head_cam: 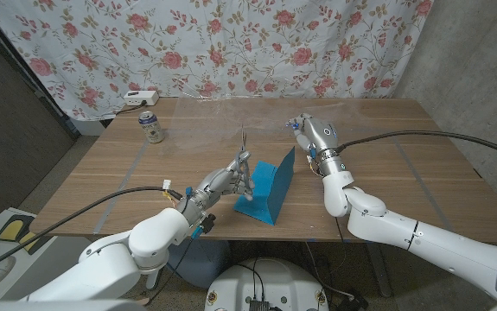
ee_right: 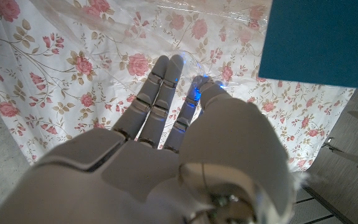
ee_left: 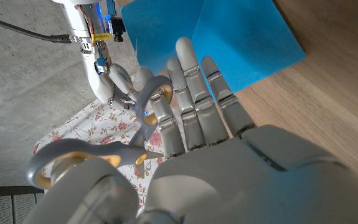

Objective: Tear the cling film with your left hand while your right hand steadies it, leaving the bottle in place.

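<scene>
Left robot hand [head_cam: 228, 183] is gripping scissors [ee_left: 113, 142], blades up, right beside the blue folder [head_cam: 268, 190]. Right robot hand [head_cam: 309, 131] is pinching the cling film [ee_right: 185, 34] stretched just beyond it. Film's looking untorn, so cutting's still left.

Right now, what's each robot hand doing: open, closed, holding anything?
Left robot hand: holding gray-handled scissors, blades up.
Right robot hand: raised beside the blue folder, fingers at the cling film; whether it grips the film cannot be told.
</scene>
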Action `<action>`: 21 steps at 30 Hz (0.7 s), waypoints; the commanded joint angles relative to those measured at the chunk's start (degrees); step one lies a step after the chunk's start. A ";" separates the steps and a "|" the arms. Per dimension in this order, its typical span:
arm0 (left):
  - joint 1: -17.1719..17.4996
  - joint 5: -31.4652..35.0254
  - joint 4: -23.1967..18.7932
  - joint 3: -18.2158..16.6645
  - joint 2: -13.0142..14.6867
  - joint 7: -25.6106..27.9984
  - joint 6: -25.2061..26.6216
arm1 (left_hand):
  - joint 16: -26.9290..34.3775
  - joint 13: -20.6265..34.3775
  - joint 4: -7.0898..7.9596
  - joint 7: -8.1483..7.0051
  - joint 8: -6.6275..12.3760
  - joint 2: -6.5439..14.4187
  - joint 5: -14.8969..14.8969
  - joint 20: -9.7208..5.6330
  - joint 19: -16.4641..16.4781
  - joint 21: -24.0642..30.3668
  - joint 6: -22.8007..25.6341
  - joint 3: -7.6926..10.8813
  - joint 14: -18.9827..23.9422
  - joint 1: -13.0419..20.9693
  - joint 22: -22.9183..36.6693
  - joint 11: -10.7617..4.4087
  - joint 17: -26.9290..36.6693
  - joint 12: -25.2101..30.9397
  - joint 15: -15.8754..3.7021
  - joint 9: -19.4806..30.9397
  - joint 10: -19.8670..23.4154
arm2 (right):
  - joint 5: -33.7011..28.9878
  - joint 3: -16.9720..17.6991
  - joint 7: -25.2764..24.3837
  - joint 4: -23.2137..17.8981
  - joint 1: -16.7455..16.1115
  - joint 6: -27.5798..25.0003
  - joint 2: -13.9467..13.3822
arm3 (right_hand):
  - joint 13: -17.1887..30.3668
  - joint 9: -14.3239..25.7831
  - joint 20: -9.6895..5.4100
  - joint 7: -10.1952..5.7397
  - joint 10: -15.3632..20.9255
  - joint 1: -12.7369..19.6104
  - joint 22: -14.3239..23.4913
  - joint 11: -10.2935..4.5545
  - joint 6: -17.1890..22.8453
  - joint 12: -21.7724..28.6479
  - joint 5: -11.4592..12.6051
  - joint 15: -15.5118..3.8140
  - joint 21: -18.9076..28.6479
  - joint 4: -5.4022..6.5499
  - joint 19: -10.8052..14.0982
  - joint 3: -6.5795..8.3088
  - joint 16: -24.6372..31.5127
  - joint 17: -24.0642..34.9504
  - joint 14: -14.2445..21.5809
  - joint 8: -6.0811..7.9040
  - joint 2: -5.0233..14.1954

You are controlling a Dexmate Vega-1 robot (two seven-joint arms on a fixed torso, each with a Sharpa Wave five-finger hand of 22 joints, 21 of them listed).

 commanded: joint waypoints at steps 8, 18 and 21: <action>-2.04 -2.06 0.81 0.91 -0.12 -1.28 0.29 | 0.35 0.18 11.69 4.83 -0.14 -0.37 -0.26 0.25 0.60 -0.30 2.38 -15.16 0.17 0.18 0.10 -1.88 0.07 0.04 -0.03 -0.08 2.24 | 0.34 0.29 -3.42 1.53 -0.78 2.46 0.38 | 4.75 0.34 -2.02 0.02 0.12 0.38 0.01 -0.34 0.29 0.76 0.18 -9.36 0.72 0.20 -0.54 0.49 -0.59 0.62 0.35 -0.23 -0.28; -2.51 -3.61 1.27 1.19 -0.16 -2.08 -0.48 | 0.34 0.29 11.75 5.13 -0.22 -0.33 -0.28 0.28 0.59 -0.36 2.28 -15.15 0.20 0.19 0.11 -1.91 0.02 0.01 0.01 0.09 2.17 | 0.52 0.28 -3.56 1.32 -1.05 3.08 -0.04 | 4.66 0.40 -2.42 0.05 -0.04 0.32 -0.08 -0.27 0.29 0.87 0.19 -9.37 1.33 0.24 -0.61 0.55 -1.09 1.08 0.32 -0.33 -0.26; -2.50 -3.74 1.30 1.27 -0.07 -2.02 -0.67 | 0.37 0.17 11.78 4.99 -0.25 -0.32 -0.29 0.29 0.62 -0.38 2.35 -15.15 0.07 0.21 0.11 -1.81 0.14 -0.08 0.02 0.10 2.23 | 0.38 0.15 -3.58 1.34 -1.02 3.27 -0.10 | 4.59 0.42 -2.50 0.06 -0.21 0.31 -0.10 -0.23 0.31 0.83 0.19 -9.37 1.52 0.25 -0.66 0.58 -1.25 1.22 0.31 -0.35 -0.24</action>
